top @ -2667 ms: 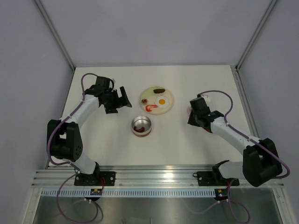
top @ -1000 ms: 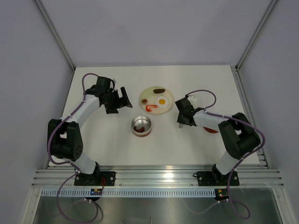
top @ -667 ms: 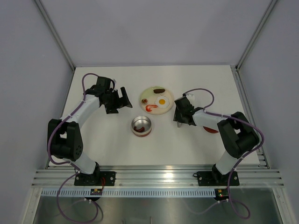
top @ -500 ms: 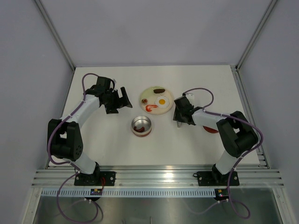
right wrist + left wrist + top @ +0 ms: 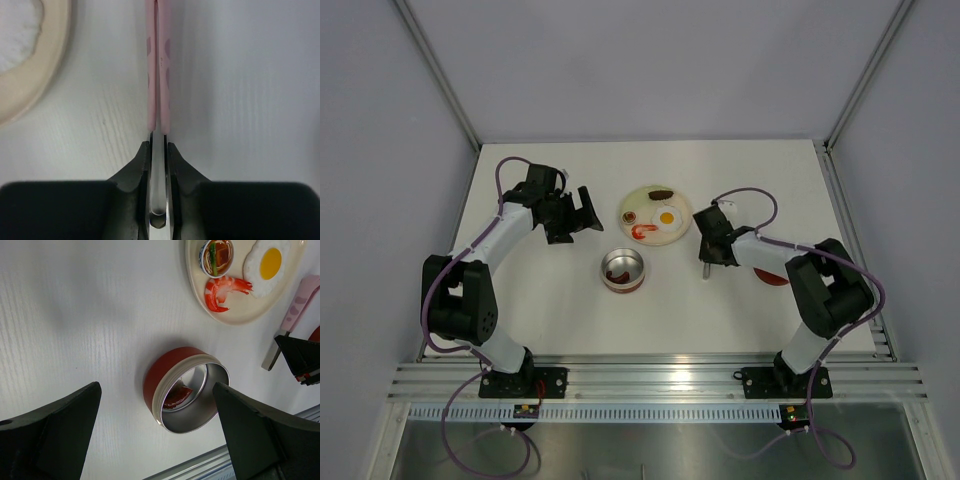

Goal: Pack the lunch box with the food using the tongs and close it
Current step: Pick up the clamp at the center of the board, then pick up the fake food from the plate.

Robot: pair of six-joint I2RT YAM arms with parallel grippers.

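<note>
The lunch box (image 5: 156, 385) has a bright, mirror-like metal bowl and rim, and its outer wall is coated in smooth red with a dull sheen. It stands on a table (image 5: 75, 315) of matt white with a fine wood-like grain. The tongs (image 5: 164, 75) look like smooth pale pink plastic with darker pink spots over a bare polished metal end, the plate (image 5: 250, 311) is smooth cream with a soft gloss, and the fried egg (image 5: 267, 265) looks like soft felt.
</note>
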